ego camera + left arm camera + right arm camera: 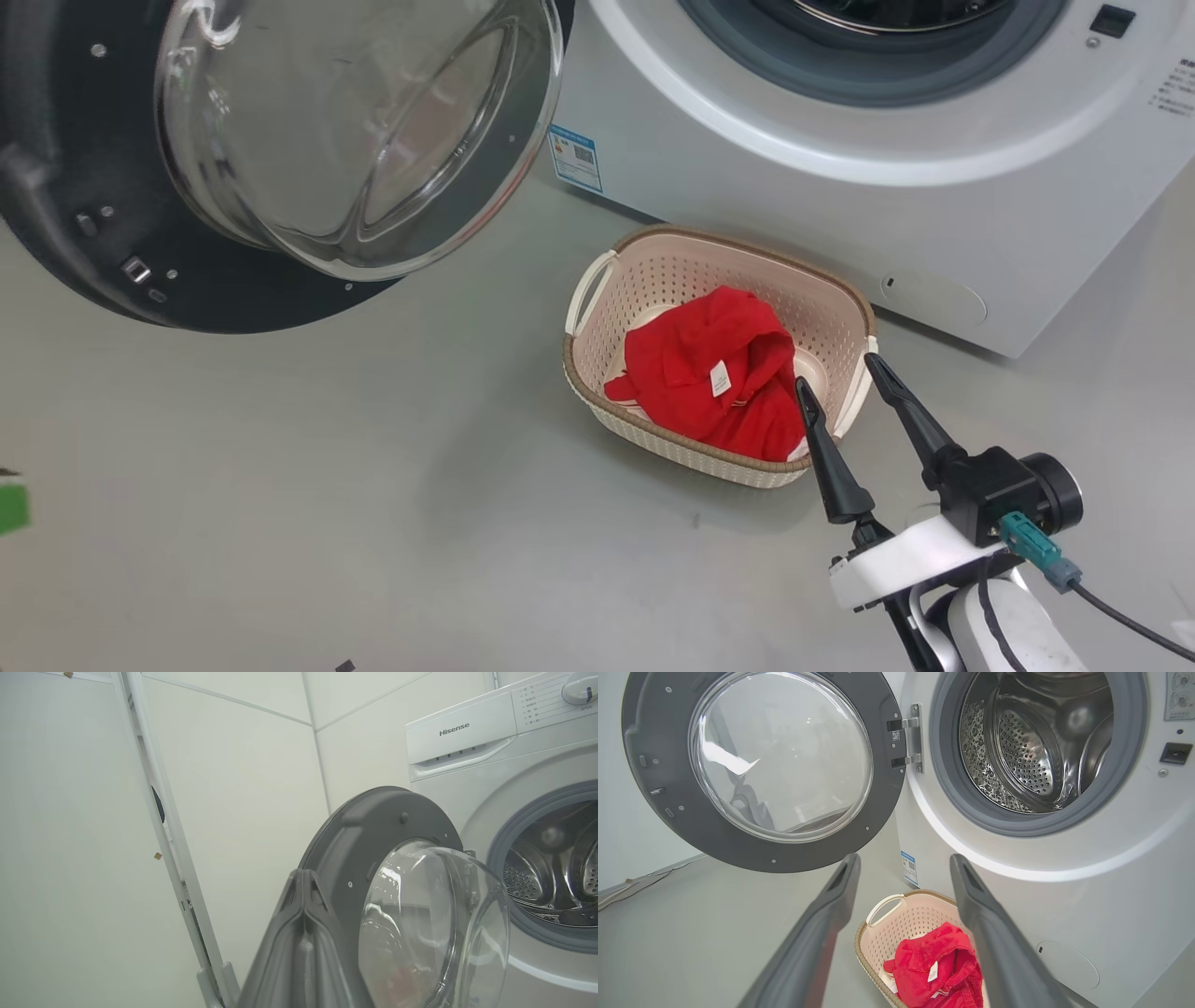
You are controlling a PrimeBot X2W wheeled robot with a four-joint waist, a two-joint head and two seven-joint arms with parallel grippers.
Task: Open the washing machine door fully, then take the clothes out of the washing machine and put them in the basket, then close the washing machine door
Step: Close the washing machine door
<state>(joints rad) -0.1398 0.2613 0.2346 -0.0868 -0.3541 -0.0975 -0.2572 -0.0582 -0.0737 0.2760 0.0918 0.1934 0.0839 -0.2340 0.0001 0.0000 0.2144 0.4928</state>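
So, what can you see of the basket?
The basket is small, cream plastic and rounded-rectangular, with perforated walls, a brown woven-look rim and a handle at each end. It stands upright on the grey floor, just in front of the washing machine. The clothes, red with a white label, lie inside. The open right gripper is by one handle; contact cannot be told.

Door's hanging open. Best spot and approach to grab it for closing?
Pinch the black rim of the washing machine door at its free edge, opposite the hinge, coming edge-on from the robot's left; the left gripper looks nearest. That edge gives most leverage, and the rim is flat, while the glass bowl bulges and would likely slip.
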